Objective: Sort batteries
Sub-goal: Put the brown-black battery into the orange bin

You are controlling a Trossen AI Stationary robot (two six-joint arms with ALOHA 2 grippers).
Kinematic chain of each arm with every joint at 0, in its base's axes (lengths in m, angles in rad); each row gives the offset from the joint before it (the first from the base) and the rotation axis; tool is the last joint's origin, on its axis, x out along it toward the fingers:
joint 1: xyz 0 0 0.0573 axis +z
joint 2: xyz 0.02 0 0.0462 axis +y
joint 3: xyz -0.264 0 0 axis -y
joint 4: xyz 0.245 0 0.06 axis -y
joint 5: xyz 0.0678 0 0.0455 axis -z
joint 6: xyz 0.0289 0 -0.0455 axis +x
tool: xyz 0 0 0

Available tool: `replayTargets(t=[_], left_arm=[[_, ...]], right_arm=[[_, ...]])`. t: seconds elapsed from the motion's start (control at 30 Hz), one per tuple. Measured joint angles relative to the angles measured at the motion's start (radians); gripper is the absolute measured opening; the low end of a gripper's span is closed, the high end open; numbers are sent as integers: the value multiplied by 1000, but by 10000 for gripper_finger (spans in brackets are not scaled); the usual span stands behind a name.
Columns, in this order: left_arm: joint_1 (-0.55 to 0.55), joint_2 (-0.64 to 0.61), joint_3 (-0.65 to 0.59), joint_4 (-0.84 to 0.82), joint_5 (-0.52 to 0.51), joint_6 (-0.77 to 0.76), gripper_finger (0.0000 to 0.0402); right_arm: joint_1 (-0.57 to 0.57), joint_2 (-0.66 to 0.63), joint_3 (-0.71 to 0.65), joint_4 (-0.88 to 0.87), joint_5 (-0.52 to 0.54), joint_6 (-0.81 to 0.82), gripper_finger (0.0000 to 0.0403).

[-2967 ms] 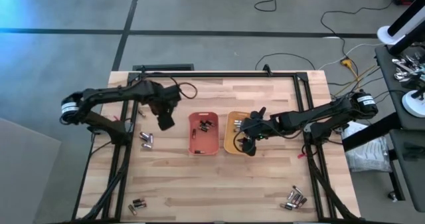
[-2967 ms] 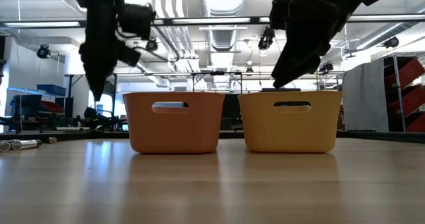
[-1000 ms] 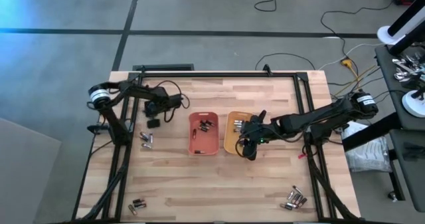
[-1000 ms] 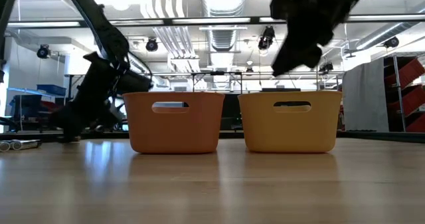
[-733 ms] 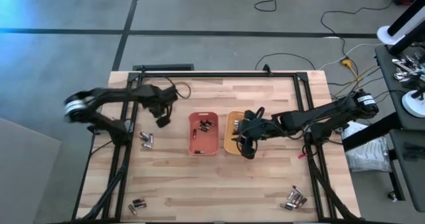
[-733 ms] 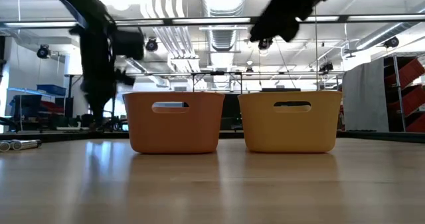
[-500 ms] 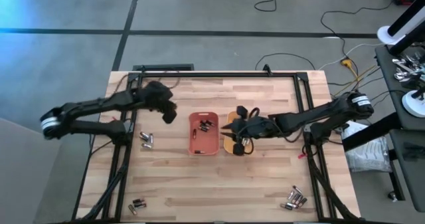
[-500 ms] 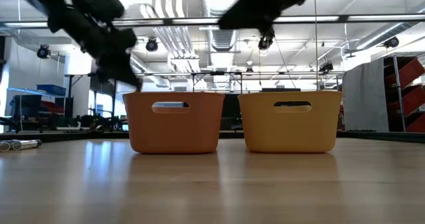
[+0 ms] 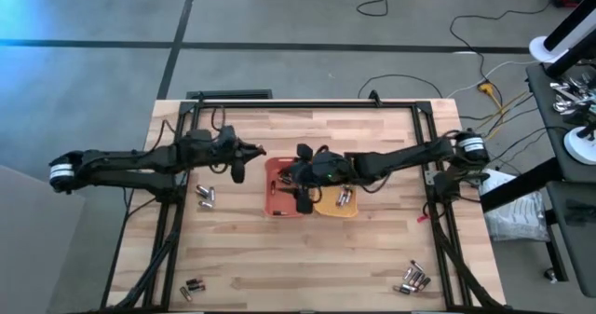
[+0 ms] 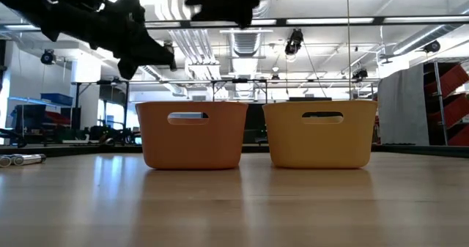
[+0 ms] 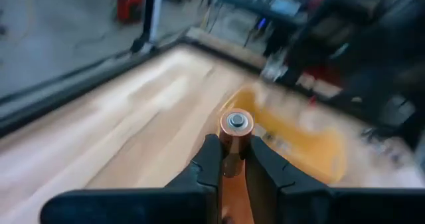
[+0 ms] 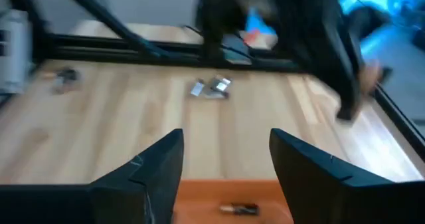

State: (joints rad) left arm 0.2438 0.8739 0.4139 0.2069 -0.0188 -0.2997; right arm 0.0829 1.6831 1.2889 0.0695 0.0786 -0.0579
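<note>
Left pincer (image 11: 229, 159) pinching battery (image 11: 236, 132), right pincer (image 12: 226, 159) spread — over orange tray (image 9: 272, 197)

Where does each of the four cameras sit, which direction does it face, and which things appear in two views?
High view: above the table, looking straight down; both arms show.
Low view: at table-top height, facing the room; arms enter from above.
Left wrist view: on the left arm, looking past the left gripper, shut on a copper battery.
Right wrist view: on the right arm, looking past the open right gripper over the orange tray.
Shared: orange tray and yellow tray in high and low views.
</note>
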Motion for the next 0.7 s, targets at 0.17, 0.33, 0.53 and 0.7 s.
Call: replayTargets(t=[0.17, 0.33, 0.53, 0.7], left_arm=[[-50, 65, 43, -60, 7, 9, 21], [-96, 178, 112, -105, 28, 9, 20], [-143, 377, 208, -260, -42, -34, 20], [-182, 500, 319, -330, -29, -33, 20]], right_arm=[[31, -61, 16, -67, -1, -5, 224], [48, -110, 14, -168, 63, -10, 210], [114, -128, 13, -187, 52, -89, 185], [156, -161, 13, -373, 53, -118, 168]])
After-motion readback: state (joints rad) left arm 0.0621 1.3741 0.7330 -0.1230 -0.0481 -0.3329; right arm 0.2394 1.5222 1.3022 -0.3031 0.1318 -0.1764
